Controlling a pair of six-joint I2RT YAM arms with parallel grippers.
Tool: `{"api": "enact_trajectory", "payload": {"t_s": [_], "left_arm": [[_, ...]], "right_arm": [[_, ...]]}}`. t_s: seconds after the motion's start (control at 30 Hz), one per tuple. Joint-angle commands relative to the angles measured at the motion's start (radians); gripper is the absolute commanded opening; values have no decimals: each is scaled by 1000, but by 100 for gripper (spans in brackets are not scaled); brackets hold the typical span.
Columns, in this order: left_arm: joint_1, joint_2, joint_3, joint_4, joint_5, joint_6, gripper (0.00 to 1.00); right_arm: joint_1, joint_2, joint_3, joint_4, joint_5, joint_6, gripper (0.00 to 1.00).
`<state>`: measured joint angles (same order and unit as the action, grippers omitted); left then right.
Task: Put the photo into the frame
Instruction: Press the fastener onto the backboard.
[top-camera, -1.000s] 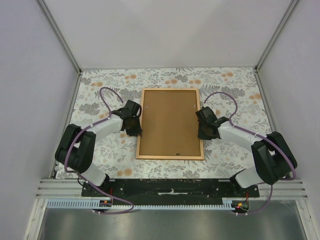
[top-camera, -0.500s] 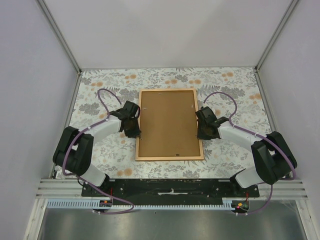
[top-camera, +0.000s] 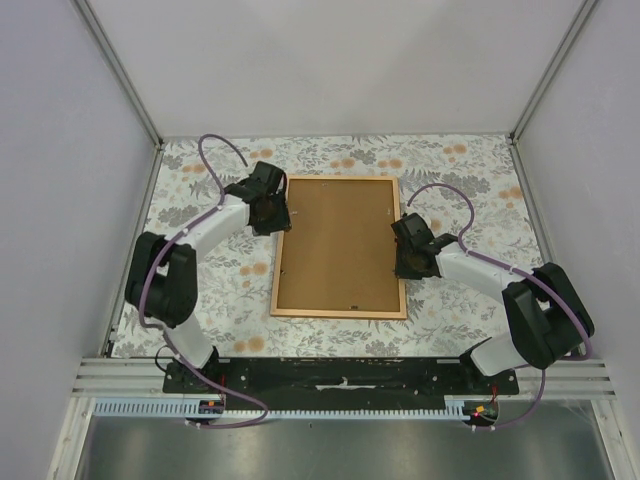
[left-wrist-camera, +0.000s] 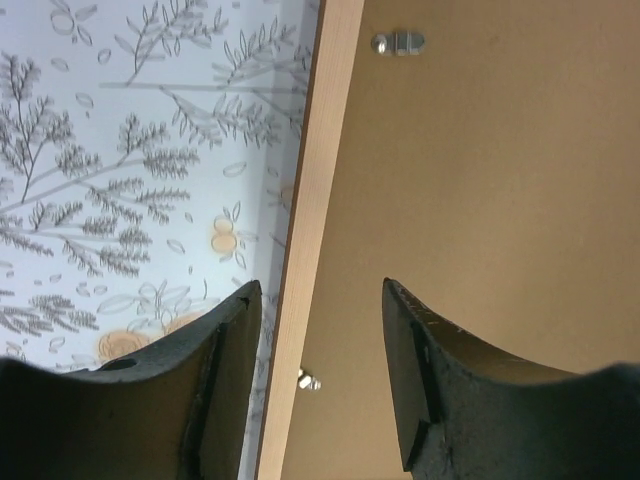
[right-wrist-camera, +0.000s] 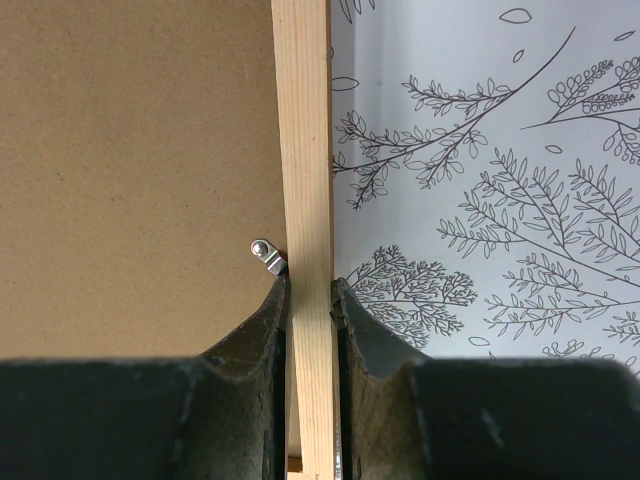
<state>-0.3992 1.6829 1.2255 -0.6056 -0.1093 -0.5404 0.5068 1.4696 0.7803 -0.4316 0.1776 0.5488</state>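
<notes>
A: Overhead view: bright, even, diffuse light; only faint, soft shadows fall on the grey-floral tablecloth, centre.

B: Wrist views: orange-brown wooden picture frame sharp at centre; black left gripper fingers, lower edge, dark and slightly soft; cloth pattern crisp.

a plain brown backing board lies flat in the middle of a white tablecloth printed with grey leafy sprigs and small orange flowers, its long sides running away from the near edge; small silver turn clips sit at its edges (one such clip shows in the right wrist view); pale plain walls and metal corner posts close in the table, with an aluminium rail along the front
</notes>
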Motion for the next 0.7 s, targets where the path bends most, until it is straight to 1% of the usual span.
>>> {"api": "enact_trajectory", "payload": {"t_s": [0.0, 0.1, 0.17, 0.23, 0.4, 0.47, 0.57, 0.67], "left_arm": [[28, 124, 123, -6, -56, 19, 61], [77, 202, 193, -13, -32, -85, 63], [112, 237, 218, -13, -6, -186, 64], [126, 262, 241, -17, 3, -277, 65], [123, 290, 279, -19, -1, -427, 67], [115, 313, 311, -23, -6, -438, 68], [97, 362, 396, -58, -3, -403, 69], [86, 388, 422, -77, -18, -403, 70]], "right_arm": [[-4, 8, -4, 8, 19, 2, 2], [-5, 8, -9, 11, 17, 2, 2], [-5, 11, -9, 11, 13, 3, 2], [-5, 11, -9, 13, 13, 5, 2], [-7, 11, -7, 13, 7, 8, 2], [-4, 12, -6, 14, 3, 8, 2], [-4, 23, -3, 19, -1, 8, 2], [-4, 26, -4, 24, -4, 10, 1]]}}
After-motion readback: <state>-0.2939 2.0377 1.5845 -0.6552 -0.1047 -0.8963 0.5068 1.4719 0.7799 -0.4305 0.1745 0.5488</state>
